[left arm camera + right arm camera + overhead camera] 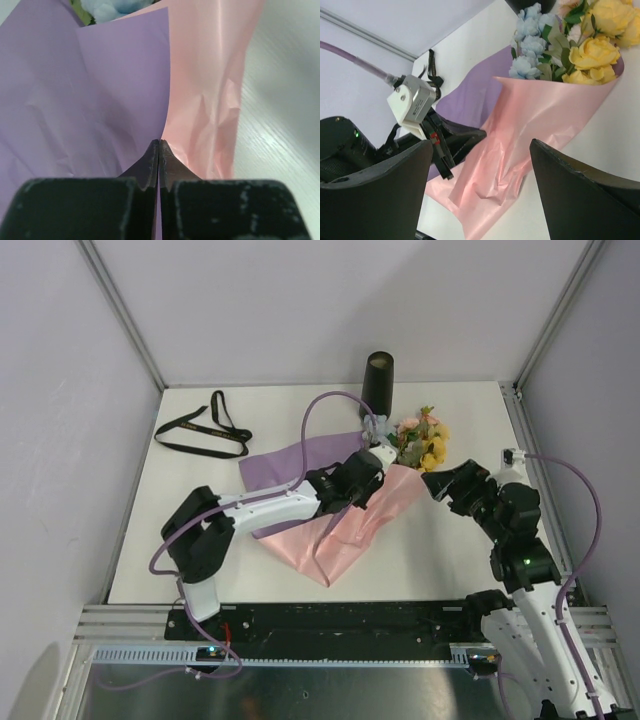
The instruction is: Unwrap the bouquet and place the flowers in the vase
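At the middle of the table, the left gripper (159, 145) is clenched, jaws pressed flat together. The free edge of the purple sheet (75, 100) runs straight into the seam between them, so I read it as a pinch on that edge, though paper this thin makes it hard to be sure. The pink sheet (210, 75) lies just beside it on the right.

Right gripper (480, 150): jaws wide apart, holding nothing, poised near the right side of the bouquet (545, 110) without touching it.

Bouquet: lying on its side on the table (450, 560), heads pointing to the far edge. The flowers (595, 50) are still cupped in the pink cone. The purple sheet is partly spread out flat to the left.

Ribbon (200, 430): off the bundle, lying at the far left, well apart from it.

Vase (377, 380): upright at the far edge, just beyond the flower heads. No stems show in it.

Progress, as I judge it:
- Done: untying. Unwrapping has begun.
- Left: draw the purple sheet clear, open the pink cone, free the stems, lift the bunch and stand it in the vase.
- Roughly a third of the way.
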You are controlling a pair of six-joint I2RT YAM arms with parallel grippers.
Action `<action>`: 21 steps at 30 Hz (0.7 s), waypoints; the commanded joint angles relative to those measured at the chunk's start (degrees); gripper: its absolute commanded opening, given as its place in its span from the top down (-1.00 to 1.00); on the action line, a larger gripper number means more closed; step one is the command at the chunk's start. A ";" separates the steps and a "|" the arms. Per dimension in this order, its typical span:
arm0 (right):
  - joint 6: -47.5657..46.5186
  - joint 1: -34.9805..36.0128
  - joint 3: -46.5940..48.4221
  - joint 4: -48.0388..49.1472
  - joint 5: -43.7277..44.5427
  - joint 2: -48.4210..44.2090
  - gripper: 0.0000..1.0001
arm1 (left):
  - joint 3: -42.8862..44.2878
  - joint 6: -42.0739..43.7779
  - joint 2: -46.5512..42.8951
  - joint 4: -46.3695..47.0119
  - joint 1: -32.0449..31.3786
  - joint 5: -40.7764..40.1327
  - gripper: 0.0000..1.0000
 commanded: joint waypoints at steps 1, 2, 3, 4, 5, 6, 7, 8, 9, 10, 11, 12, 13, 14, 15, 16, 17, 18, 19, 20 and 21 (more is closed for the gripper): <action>-0.12 -0.40 5.25 1.01 0.27 -0.08 -0.71 | -0.52 -4.23 -8.14 2.11 -2.04 5.52 1.00; -0.25 -0.49 5.77 0.91 0.31 0.07 -0.71 | -0.85 -5.27 -9.24 2.46 -2.62 6.57 1.00; -0.57 -0.57 6.30 0.81 0.38 0.19 -0.71 | -1.24 -5.96 -10.01 3.07 -3.18 7.84 1.00; -0.86 -0.66 6.65 0.77 0.45 0.43 -0.71 | -1.57 -6.71 -10.83 3.78 -3.98 8.92 1.00; -1.36 -0.70 7.05 0.52 0.54 0.68 -0.71 | -2.17 -7.30 -11.38 4.35 -4.60 9.63 1.00; -1.92 -0.81 7.42 0.23 0.75 0.85 -0.71 | -2.61 -8.03 -11.78 5.16 -5.44 10.51 1.00; -2.20 -0.91 7.74 -0.41 1.08 1.02 -0.72 | -3.35 -8.62 -12.07 5.79 -6.08 11.18 1.00; -2.47 -1.05 7.90 -0.81 1.25 1.06 -0.72 | -3.99 -9.53 -12.30 6.94 -6.93 11.90 1.00; -2.65 -1.25 7.98 -1.10 1.24 0.99 -0.73 | -5.05 -10.34 -12.51 8.17 -7.53 12.53 1.00; -2.83 -1.35 8.02 -1.20 1.15 0.92 -0.73 | -6.15 -11.66 -12.74 10.46 -8.22 13.76 1.00; -3.00 -1.53 8.08 -1.25 1.10 0.88 -0.73 | -7.50 -13.29 -13.03 12.39 -8.79 14.51 1.00; -3.27 -1.58 8.25 -1.36 1.04 0.86 -0.73 | -8.52 -14.50 -13.14 15.25 -9.51 14.89 1.00; -3.44 -1.64 8.51 -1.51 1.09 1.02 -0.73 | -9.47 -15.68 -12.84 17.25 -10.18 15.82 1.00; -3.62 -1.72 8.72 -1.58 1.16 1.24 -0.73 | -10.03 -16.53 -12.51 19.26 -11.00 16.38 1.00; -3.71 -1.85 9.09 -1.88 1.07 1.70 -0.73 | -10.36 -17.26 -11.78 20.57 -11.67 16.83 1.00; -3.84 -1.95 9.54 -2.16 0.93 2.10 -0.72 | -10.39 -17.81 -11.19 21.67 -12.54 17.32 1.00; -4.04 -2.05 10.08 -2.79 0.60 2.79 -0.72 | -10.41 -18.30 -10.32 22.39 -13.19 17.70 1.00; -4.44 -2.10 10.43 -3.27 0.30 3.35 -0.71 | -10.46 -18.63 -9.80 23.37 -14.04 18.24 1.00; -4.82 -2.13 10.74 -3.91 -0.11 4.12 -0.70 | -10.62 -18.84 -9.19 24.21 -14.86 18.73 1.00; -5.28 -2.14 10.94 -4.59 -0.45 5.03 -0.70 | -10.78 -18.99 -8.84 25.02 -15.49 19.19 1.00; -5.68 -2.14 11.13 -5.40 -1.10 5.70 -0.69 | -10.95 -19.33 -8.40 25.74 -16.03 19.60 1.00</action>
